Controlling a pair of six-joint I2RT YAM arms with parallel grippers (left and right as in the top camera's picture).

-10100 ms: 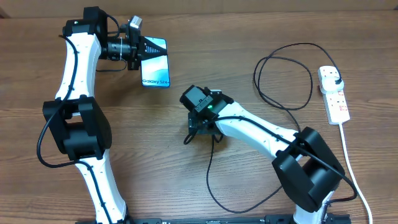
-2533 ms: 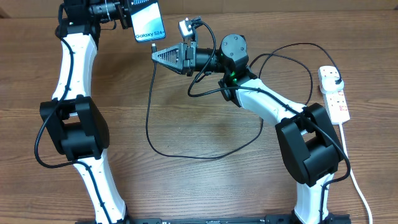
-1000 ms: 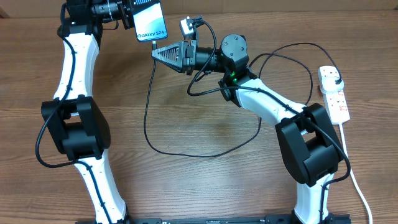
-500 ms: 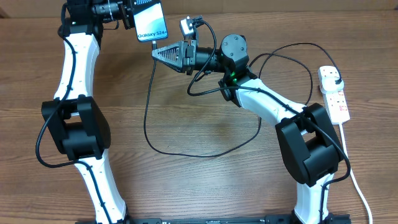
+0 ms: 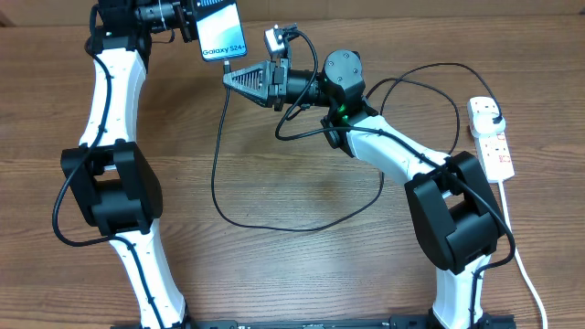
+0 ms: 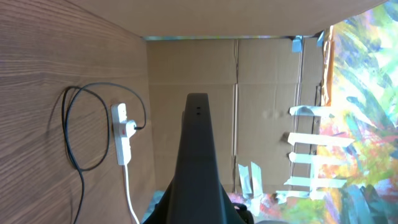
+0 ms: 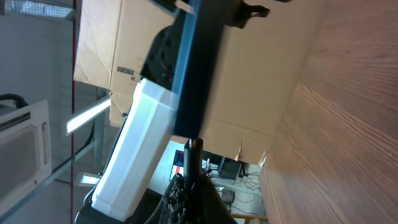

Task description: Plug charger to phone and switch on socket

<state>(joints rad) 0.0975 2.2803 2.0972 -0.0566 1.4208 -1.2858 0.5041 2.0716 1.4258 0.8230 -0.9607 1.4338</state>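
Overhead | left claw (image 5: 195,18) pinching raised phone (image 5: 224,41) | right claw (image 5: 230,77) pinching charger (image 5: 216,174) tip, seemingly touching phone | socket (image 5: 491,137) far right

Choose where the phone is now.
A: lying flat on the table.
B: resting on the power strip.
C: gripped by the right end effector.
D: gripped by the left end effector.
D: the left end effector is shut on the phone, while the right end effector grips the charger near its tip, just below the phone.
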